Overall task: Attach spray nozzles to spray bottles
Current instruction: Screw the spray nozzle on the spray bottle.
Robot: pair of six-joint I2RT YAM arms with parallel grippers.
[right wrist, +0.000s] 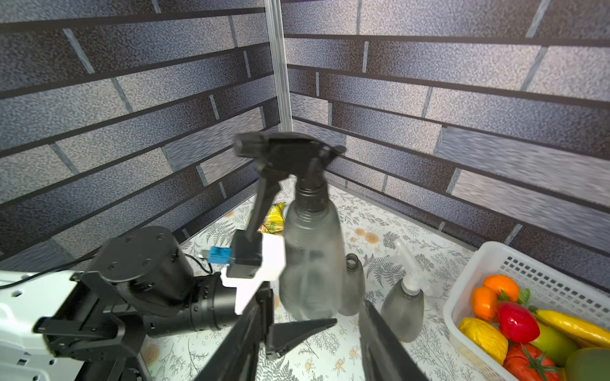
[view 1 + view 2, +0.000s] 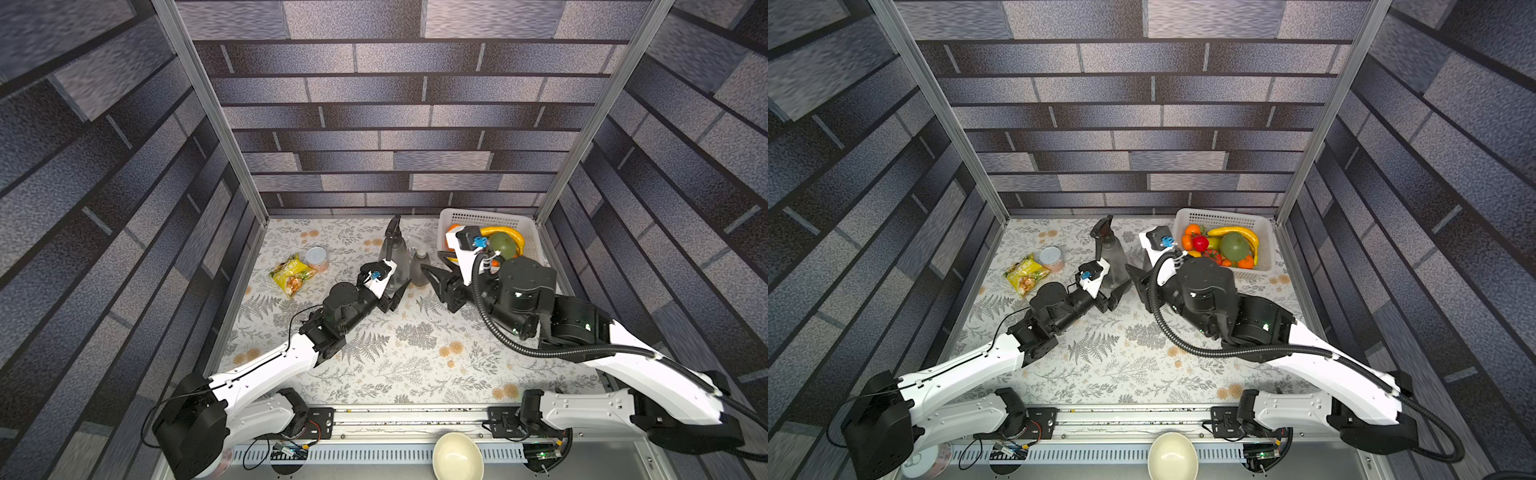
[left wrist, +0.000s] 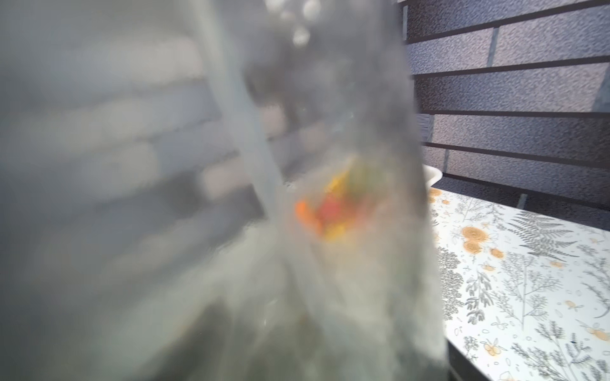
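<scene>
One bottle (image 1: 310, 264) held vertical by left gripper (image 2: 397, 287), black nozzle (image 1: 287, 155) uppermost.

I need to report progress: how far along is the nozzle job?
Looks done: the white-nozzled bottle stands on the table with its head seated. In hand: the left gripper grips the black-nozzled bottle; whether that head is tight is unclear. The right gripper is open and empty. Left: the open-necked bottle; no spare nozzle shows.

the floral table (image 2: 374, 365) bears a white basket (image 2: 486, 215). near the basket stand an open grey bottle (image 1: 353, 290) and a white-nozzled bottle (image 1: 404, 313); well apart from it, a snack packet (image 2: 291, 275) beside a can (image 2: 316, 258).
</scene>
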